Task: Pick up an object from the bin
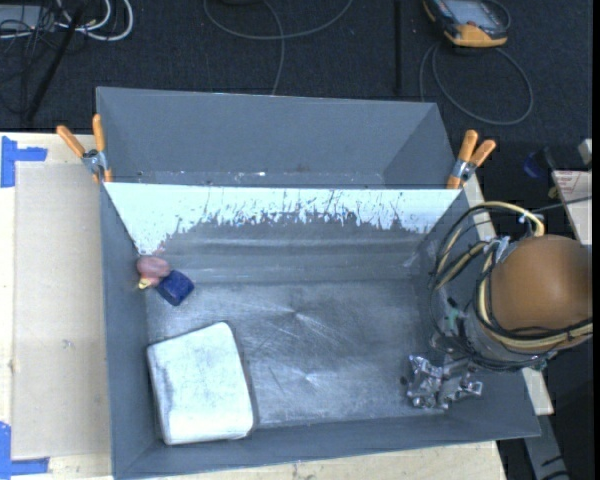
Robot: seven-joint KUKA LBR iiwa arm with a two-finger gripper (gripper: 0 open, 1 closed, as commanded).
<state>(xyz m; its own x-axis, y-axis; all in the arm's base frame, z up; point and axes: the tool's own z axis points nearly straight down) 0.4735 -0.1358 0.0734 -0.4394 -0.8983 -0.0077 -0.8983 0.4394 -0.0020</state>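
Pick candidates are all on the L side of the bin [280,138]. White block [200,383] lies flat on the floor at ~7 o'clock, near the front wall. Small blue piece [176,287] + pink piece [153,267] sit at ~9, touching each other, tucked at the foot of the left wall. Rest of the floor is bare metal.

Pincer [442,380] is low at ~4-5 o'clock by the front-right corner, nothing visible under or in it. Can't tell if it's open or closed from this angle. Imo no target committed yet.

To do it well:
- Go for the white block: biggest, top face clear, prob soft so it gives under squeeze.
- Come straight down and grip across the short side, or take an edge if it's too wide.
- Blue/pink pair is riskier: small and at the wall, so the pincer could clip the wall or shove both.

Pose: arm enters from 3 o'clock, wrist w/ orange cover [540,288] over the right rim, cables [460,258] looped round it, pincer pointing down at the floor.
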